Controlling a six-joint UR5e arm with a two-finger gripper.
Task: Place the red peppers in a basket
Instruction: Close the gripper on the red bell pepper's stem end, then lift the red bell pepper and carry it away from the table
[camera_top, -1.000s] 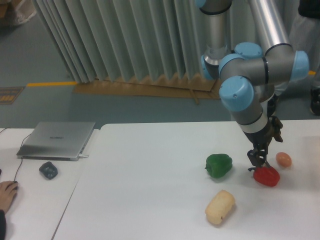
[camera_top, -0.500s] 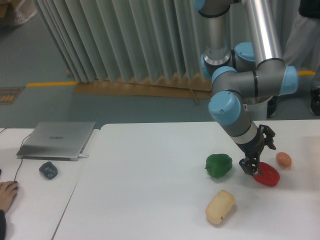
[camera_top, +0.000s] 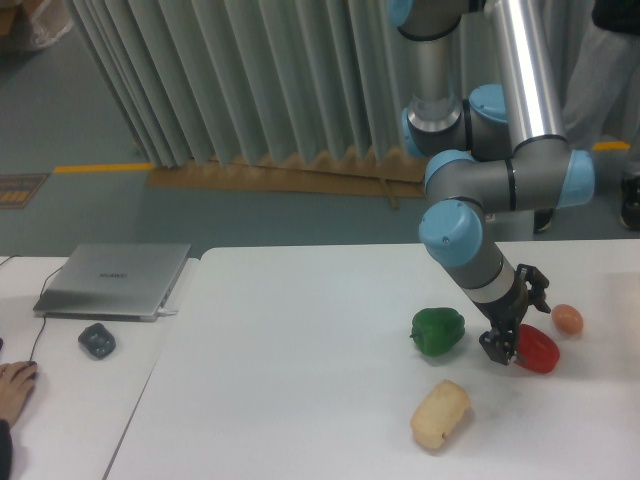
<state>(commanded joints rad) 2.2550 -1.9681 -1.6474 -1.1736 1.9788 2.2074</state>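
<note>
Since 1 s ago the gripper (camera_top: 503, 347) has tilted and dropped left of the red pepper (camera_top: 537, 349) near the table's (camera_top: 300, 380) right edge, touching it, grip state unclear; glossy, light, prob. slippery, best held across its body.

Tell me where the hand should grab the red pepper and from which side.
Probably across the rounded body of the red pepper, coming from above: it lies low on the table, with clear space between it and the green pepper and egg-shaped thing. The hand is already at its left edge.
</note>
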